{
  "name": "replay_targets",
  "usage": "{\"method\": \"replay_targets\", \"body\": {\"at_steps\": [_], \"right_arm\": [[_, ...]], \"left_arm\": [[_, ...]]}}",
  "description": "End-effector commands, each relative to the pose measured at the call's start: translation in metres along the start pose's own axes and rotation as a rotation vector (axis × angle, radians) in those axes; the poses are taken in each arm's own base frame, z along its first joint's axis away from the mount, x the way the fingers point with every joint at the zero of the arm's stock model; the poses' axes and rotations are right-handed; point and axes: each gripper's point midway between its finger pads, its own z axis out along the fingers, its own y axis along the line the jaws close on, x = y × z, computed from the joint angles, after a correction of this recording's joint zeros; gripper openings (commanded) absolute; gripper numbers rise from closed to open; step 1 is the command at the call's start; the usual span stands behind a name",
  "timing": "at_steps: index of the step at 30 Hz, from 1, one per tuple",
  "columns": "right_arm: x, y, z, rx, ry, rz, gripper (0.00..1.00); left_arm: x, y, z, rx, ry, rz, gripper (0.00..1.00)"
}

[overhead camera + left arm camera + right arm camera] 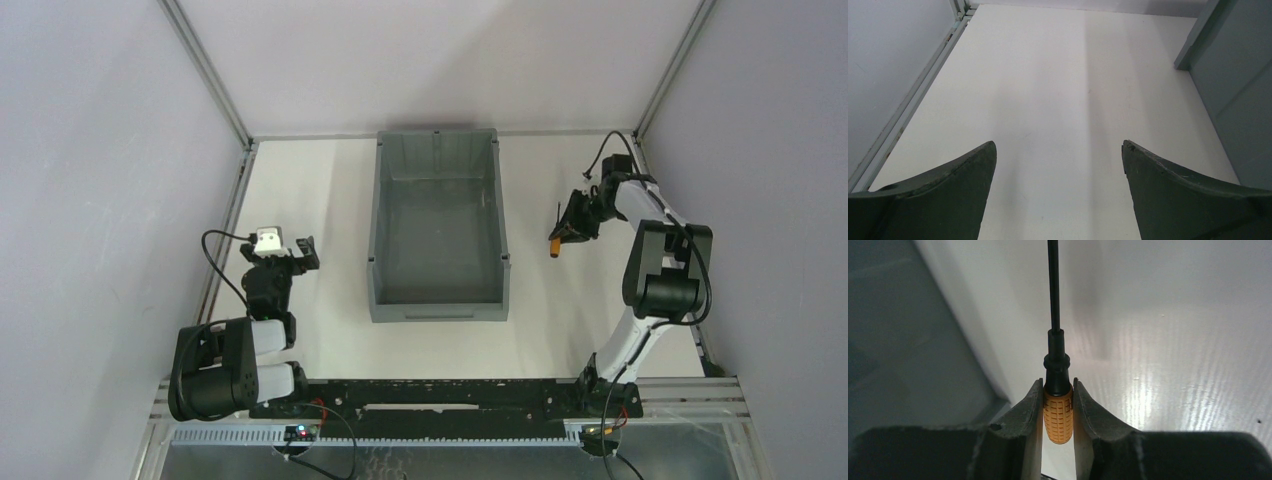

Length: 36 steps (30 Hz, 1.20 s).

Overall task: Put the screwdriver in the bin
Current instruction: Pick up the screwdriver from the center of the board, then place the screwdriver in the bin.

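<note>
The right gripper (pixel 1057 390) is clenched on the orange handle of the screwdriver (pixel 1058 416), with the black shaft projecting past the fingertips. The screwdriver is located right of the bin (pixel 374 230), near but outside its right wall, over the table (pixel 320 200). The left gripper (pixel 1059 147) is released, jaws wide apart, above the table left of the bin's near end.

**A robot lab cell**

We see a test rig, not a home: a white table (pixel 320 180) boxed in by plain grey panels (pixel 100 150) on aluminium posts (pixel 206 72), with a left arm (pixel 235 365) and right arm (pixel 665 275) bolted to a black rail (pixel 450 392).
</note>
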Motion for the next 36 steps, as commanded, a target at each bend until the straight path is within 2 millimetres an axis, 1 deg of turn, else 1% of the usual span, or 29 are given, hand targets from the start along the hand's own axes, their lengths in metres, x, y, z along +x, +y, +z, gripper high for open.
{"method": "replay_targets", "body": {"at_steps": [1, 4, 9, 12, 23, 28, 33, 36], "right_arm": [[-0.008, 0.032, -0.028, -0.200, -0.062, 0.054, 0.18], [-0.012, 0.034, -0.043, -0.248, -0.079, 0.105, 0.18], [-0.014, 0.047, -0.069, -0.358, -0.098, 0.157, 0.18], [-0.014, 0.060, -0.085, -0.422, -0.109, 0.159, 0.19], [-0.005, 0.113, -0.130, -0.641, -0.077, 0.193, 0.20], [-0.002, 0.138, -0.144, -0.666, -0.086, 0.192, 0.20], [0.000, 0.167, -0.157, -0.622, -0.089, 0.145, 0.21], [-0.003, 0.188, -0.169, -0.579, -0.111, 0.100, 0.21]], "left_arm": [[-0.027, -0.001, 0.010, 0.005, -0.076, 0.002, 1.00], [-0.027, -0.001, 0.010, 0.003, -0.077, 0.001, 1.00], [-0.027, -0.001, 0.010, 0.004, -0.076, 0.002, 1.00], [-0.027, -0.001, 0.010, 0.005, -0.075, 0.002, 1.00], [-0.027, -0.001, 0.010, 0.005, -0.075, 0.002, 1.00], [-0.027, -0.002, 0.010, 0.005, -0.075, 0.002, 1.00], [-0.027, -0.001, 0.010, 0.004, -0.075, 0.002, 1.00], [-0.027, -0.002, 0.010, 0.006, -0.075, 0.003, 1.00]]}}
